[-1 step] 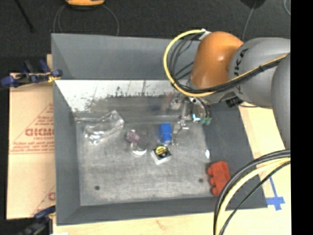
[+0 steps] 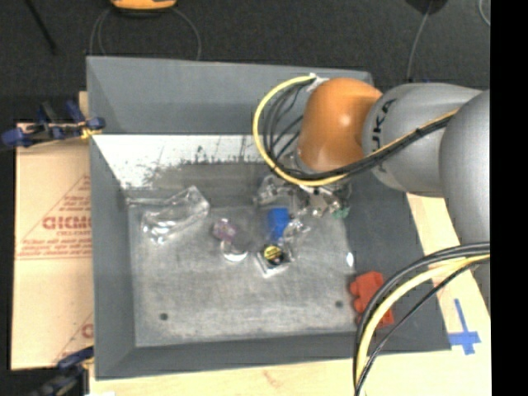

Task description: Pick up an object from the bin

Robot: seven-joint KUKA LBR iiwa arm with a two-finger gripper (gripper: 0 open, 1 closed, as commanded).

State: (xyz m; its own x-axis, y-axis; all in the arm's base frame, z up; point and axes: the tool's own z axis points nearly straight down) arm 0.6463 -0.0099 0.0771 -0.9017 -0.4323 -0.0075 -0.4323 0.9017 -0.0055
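You've got the grey metal bin (image 2: pixel 206 304) carrying a crumpled clear plastic piece (image 2: pixel 171 213) at left, a small purple lump (image 2: pixel 223 230) and pale round cap (image 2: pixel 235 253) mid-floor, a small blue block (image 2: pixel 278 220) and black-and-yellow wrapped bit (image 2: pixel 273 256) just beside, and a red lumpy thing (image 2: pixel 365 291) far right.

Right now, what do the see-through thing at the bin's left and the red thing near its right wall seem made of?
The see-through thing looks like glossy clear plastic: the bin floor shows through, with bright glints. The red thing looks matte, perhaps rubber or foam.

Bin floor (image 2: pixel 223 308) lies bare by the near wall (red thing (image 2: pixel 365 291) right); small heap (image 2: pixel 276 223) crowds the middle.
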